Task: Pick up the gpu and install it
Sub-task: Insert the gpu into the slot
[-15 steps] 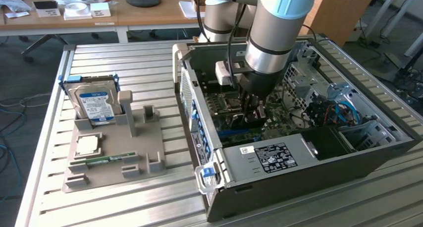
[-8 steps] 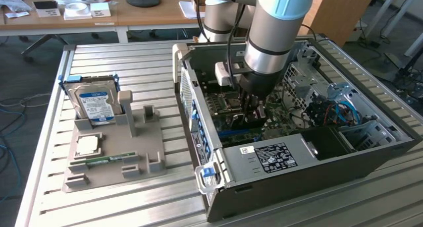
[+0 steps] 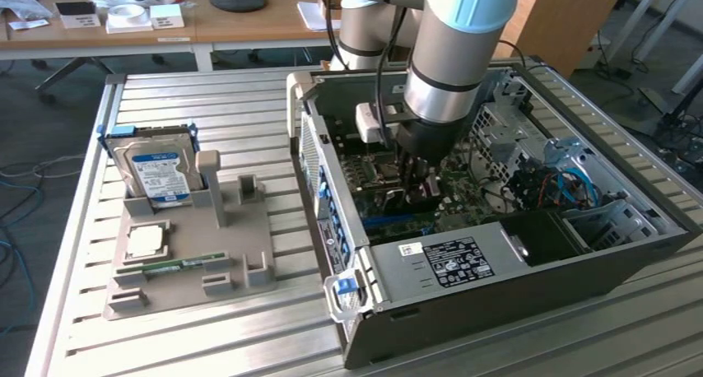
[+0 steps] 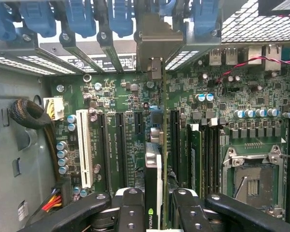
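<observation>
The gpu is seen edge-on in the wrist view, a thin card with a green logo near my fingers and its silver end bracket up against the case's rear slot openings. My gripper is shut on it, one black finger on each face. The card stands upright over the motherboard, in line with the black slots; whether its edge sits in a slot I cannot tell. In the exterior view my gripper reaches down into the open computer case, with the dark gpu below it.
A grey parts holder lies at the exterior view's left, carrying a blue-labelled hard drive, a processor and a green memory stick. Inside the case are blue slot clips, a white slot, a processor socket and cables.
</observation>
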Controlling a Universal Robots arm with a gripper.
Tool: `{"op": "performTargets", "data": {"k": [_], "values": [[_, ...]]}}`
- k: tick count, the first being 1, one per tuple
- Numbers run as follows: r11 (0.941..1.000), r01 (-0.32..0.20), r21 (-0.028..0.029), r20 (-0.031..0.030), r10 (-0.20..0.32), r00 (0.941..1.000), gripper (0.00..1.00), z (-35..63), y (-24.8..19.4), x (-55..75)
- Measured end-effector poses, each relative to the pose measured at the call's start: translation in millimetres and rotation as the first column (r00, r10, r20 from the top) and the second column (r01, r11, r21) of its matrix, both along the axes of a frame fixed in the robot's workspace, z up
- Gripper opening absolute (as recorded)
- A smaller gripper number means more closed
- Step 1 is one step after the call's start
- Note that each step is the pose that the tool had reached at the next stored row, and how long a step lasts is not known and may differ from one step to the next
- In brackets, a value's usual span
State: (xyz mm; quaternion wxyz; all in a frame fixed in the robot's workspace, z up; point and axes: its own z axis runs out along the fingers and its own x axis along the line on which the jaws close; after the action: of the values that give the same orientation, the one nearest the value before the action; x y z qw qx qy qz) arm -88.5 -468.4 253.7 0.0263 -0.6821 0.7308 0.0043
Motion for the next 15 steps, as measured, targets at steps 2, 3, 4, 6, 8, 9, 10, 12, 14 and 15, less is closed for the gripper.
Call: {"op": "performTargets", "data": {"k": [2, 3, 4, 6, 8, 9, 10, 12, 14, 15], "values": [[1.0000, 0.000, -0.0002, -0.0001, 0.000, 1.0000, 0.27, -0.8, 0.1, -0.1], [1.0000, 0.000, -0.0001, -0.0001, 0.000, 1.0000, 0.27, -1.4, 0.2, -0.1], [1.0000, 0.000, 0.0000, 0.0000, 0.000, 1.0000, 0.27, -2.3, 0.2, -0.1], [1.0000, 0.000, -0.0003, -0.0002, 0.000, 1.0000, 0.27, -3.0, 0.2, -0.1], [1.0000, 0.000, -0.0003, -0.0002, 0.000, 1.0000, 0.27, -3.0, 0.2, -0.1], [1.0000, 0.000, -0.0003, -0.0002, 0.000, 1.0000, 0.27, -3.1, 0.2, -0.1], [1.0000, -0.001, -0.0002, -0.0002, 0.001, 1.0000, 0.27, -3.1, 0.2, -0.1], [1.0000, -0.008, -0.0002, -0.0001, 0.008, 1.0000, 0.27, -3.1, 0.2, -0.2], [0.9999, -0.010, -0.0002, -0.0002, 0.010, 0.9999, 0.27, -3.1, 0.2, -0.2], [0.9999, -0.010, -0.0002, -0.0001, 0.010, 0.9999, 0.27, -3.1, 0.2, -0.2]]}}
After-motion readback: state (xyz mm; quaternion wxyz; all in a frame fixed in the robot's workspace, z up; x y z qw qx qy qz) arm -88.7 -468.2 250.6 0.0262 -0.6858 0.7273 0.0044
